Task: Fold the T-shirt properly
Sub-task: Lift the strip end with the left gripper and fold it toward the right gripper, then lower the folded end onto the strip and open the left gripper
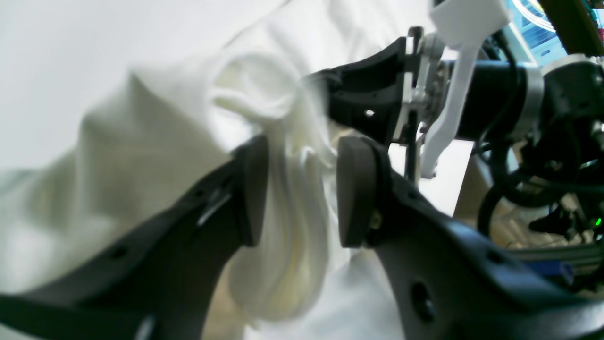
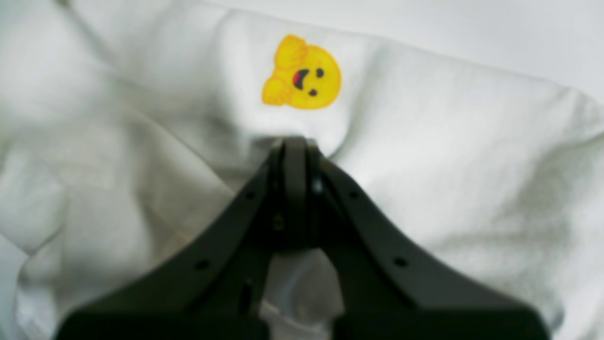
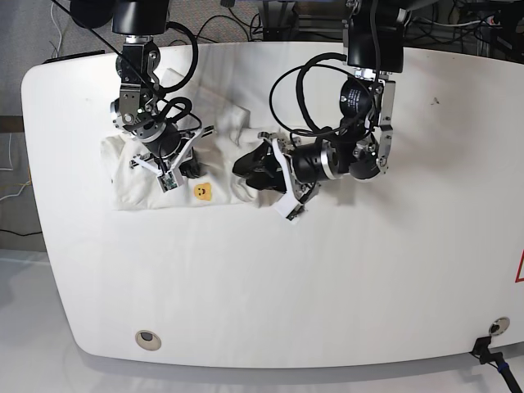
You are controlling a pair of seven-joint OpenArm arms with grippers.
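T-shirt [image 3: 214, 155] lies bunched on the white worktop [image 3: 368, 270] toward its far left, the right end effector [image 2: 295, 146] pinched shut on its cloth just below a yellow smiley print [image 2: 302, 73], while the left end effector [image 1: 302, 189] stands parted around a hanging white fold

No readable text, brand or number anywhere. Only mark was a yellow smiley emoji with raised hands [image 2: 302, 72] printed on the T-shirt [image 2: 448, 141], also a small yellow spot in the base view. A red-edged sign [image 3: 519, 268] sat at the tabletop's [image 3: 327, 295] right edge, cut off by the frame, possibly a warning triangle; nothing legible on it.
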